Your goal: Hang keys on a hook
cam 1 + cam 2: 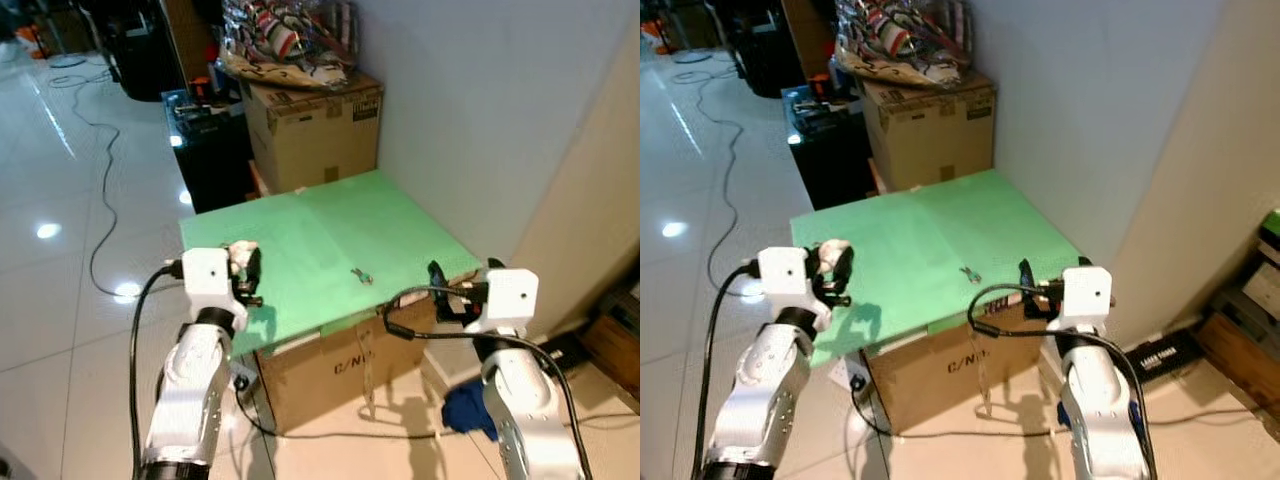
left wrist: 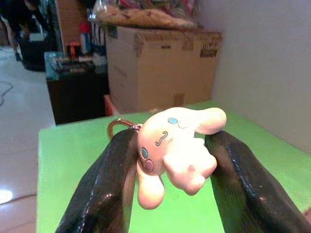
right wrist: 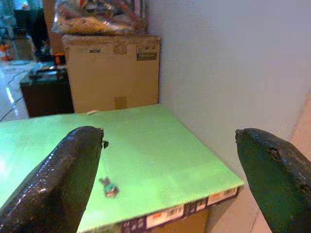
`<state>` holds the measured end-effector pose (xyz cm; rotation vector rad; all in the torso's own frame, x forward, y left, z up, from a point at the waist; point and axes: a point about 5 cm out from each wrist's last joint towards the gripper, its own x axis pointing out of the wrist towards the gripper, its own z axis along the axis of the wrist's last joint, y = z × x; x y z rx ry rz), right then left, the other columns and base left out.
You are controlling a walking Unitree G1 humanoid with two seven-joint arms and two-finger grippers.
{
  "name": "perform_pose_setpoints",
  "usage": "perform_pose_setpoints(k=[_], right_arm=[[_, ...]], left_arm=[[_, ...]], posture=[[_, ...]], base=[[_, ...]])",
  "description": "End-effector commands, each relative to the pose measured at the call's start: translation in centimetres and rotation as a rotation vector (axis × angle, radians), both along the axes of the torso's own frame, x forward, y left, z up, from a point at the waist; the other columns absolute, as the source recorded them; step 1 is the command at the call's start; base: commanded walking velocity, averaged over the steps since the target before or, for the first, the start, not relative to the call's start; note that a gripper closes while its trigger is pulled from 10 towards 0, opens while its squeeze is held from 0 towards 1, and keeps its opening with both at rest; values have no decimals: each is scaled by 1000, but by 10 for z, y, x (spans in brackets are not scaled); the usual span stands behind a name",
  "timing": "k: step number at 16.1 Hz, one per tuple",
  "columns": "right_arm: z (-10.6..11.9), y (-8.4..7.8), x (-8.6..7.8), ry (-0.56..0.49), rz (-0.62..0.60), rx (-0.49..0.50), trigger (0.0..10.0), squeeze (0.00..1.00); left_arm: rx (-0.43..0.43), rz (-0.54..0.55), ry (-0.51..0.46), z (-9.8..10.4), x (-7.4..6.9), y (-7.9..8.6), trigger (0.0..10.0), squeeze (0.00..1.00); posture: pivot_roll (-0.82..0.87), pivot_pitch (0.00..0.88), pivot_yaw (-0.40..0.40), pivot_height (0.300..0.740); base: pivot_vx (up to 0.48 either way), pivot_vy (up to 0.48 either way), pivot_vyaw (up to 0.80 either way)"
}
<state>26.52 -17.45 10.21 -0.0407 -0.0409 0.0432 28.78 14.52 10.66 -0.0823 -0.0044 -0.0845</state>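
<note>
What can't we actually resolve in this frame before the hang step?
- Hook: no view lets me pick one out on the wall.
- Small item on the green board: too small to identify.
- Keys: left hand clamps a white rubber charm; the ring is partly hidden behind it.
- Right hand: open, holding nothing.

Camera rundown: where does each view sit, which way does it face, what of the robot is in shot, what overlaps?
Left eye: head, looking down at the green board; both arms in shot.
Right eye: same scene, stereo pair, also showing the small key.
Left wrist: looks along the left gripper, shut on the white rubber keychain, toward the cardboard box.
Right wrist: looks along the open right gripper across the board.
Shared: board, box, wall.
</note>
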Motion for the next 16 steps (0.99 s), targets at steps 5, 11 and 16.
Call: perform_pose_setpoints(k=[5,11,16], right_arm=[[-9,1,0,53,21,19,10000,0],[-12,1,-2,69,29,22,10000,0],[-12,3,-3,78,44,14,10000,0]], left_arm=[[14,-14,22,1,1,-5,10000,0],[20,-54,13,4,5,-13,10000,0],[50,-59,6,3,5,-15,10000,0]], posture=[[-31,9,79,736],[-51,3,93,736],[-58,3,99,736]], base=[[-277,0,0],[-164,0,0],[0,-277,715]])
